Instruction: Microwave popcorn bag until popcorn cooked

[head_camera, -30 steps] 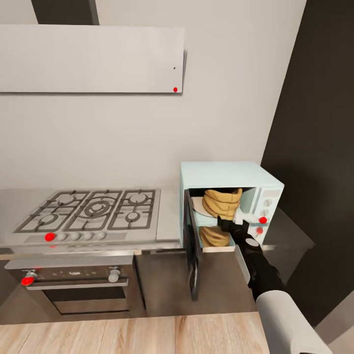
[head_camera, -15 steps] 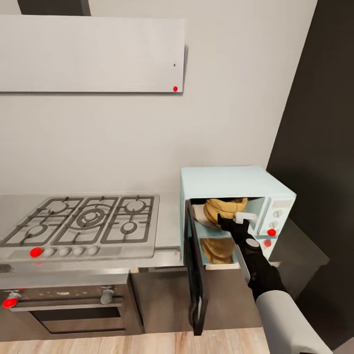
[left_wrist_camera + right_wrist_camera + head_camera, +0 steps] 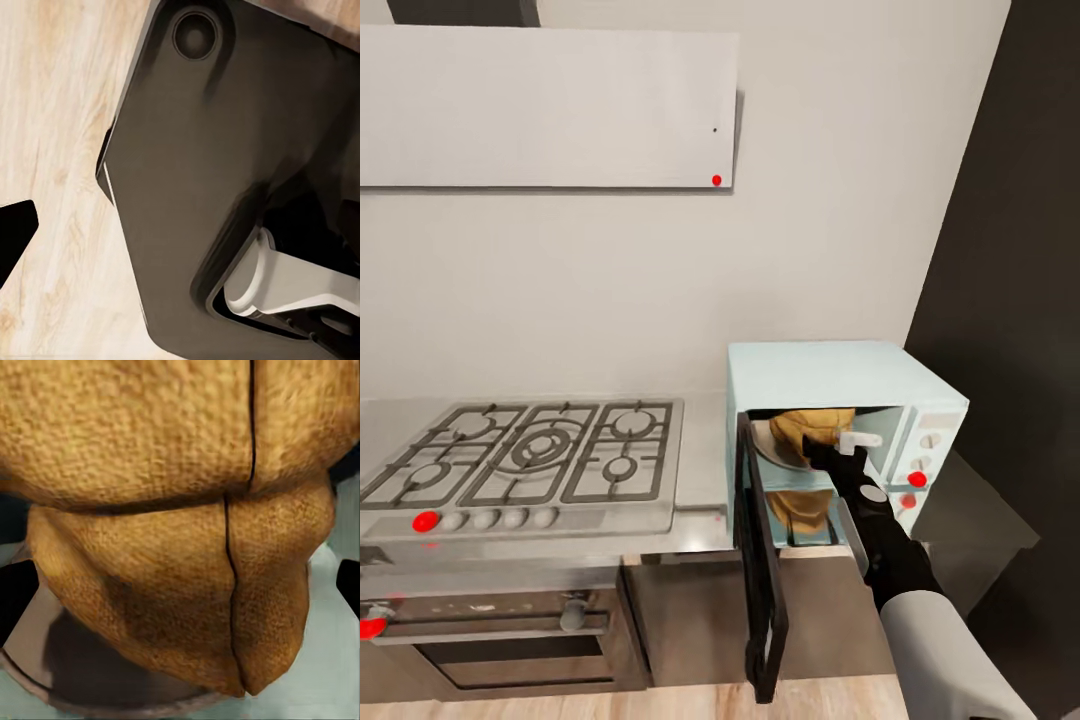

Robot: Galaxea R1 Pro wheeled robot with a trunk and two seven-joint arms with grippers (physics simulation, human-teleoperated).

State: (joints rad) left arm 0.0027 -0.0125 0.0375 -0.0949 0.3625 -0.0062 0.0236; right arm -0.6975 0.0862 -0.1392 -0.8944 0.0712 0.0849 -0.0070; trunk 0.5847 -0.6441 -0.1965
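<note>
The pale blue-white microwave (image 3: pixel 830 372) stands on the grey countertop (image 3: pixel 702 470), its dark glass door (image 3: pixel 760 570) swung wide open. Inside it a tan burlap popcorn bag (image 3: pixel 810 425) rests on the round glass plate (image 3: pixel 765 442). My right gripper (image 3: pixel 830 448) reaches into the microwave's mouth right at the bag. In the right wrist view the bag (image 3: pixel 172 532) looms close, and my right gripper (image 3: pixel 180 592) is open, its black fingertips (image 3: pixel 16 600) spread to either side. The popcorn kernels are hidden. My left gripper (image 3: pixel 180 232) hangs low by the robot's body.
A gas hob (image 3: pixel 530 452) with red-marked knobs lies left of the microwave, over a built-in oven (image 3: pixel 500 640). A pale range hood (image 3: pixel 550 105) hangs above. A dark wall panel (image 3: pixel 1010 250) closes the right side. Wooden floor (image 3: pixel 60 150) lies below.
The whole head view has shifted, so the camera has moved. My right gripper stays at the bag inside the microwave, and the door stays open.
</note>
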